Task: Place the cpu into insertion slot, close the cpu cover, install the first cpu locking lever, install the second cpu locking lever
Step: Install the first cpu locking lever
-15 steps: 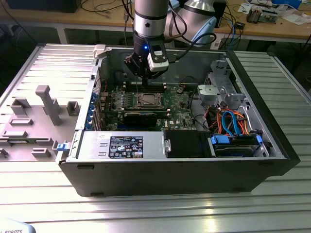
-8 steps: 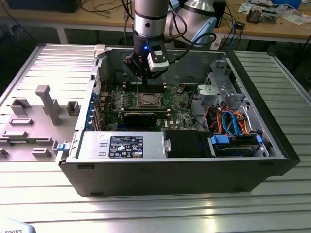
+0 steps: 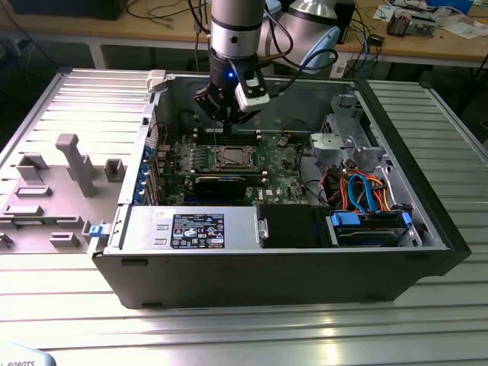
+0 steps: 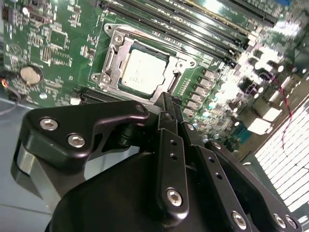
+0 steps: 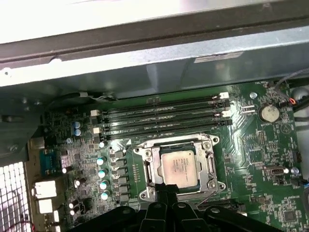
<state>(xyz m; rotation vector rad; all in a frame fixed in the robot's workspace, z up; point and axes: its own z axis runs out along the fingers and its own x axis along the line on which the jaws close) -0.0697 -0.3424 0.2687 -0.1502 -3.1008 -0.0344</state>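
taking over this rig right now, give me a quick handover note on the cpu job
Tool: shut, nothing seen in it, tip in the air above the socket.
cpu: seated in the socket, metal top showing through the cover's window.
cpu cover: lying flat around the cpu, looks closed.
Done: cpu placed, cover down.
Left: the two locking levers; whether either is latched cannot be told from these views.

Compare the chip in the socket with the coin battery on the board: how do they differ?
The chip is square; the battery is round. The chip is larger and sits inside a metal frame; the battery has none. Both are silvery and lie flat on the board.
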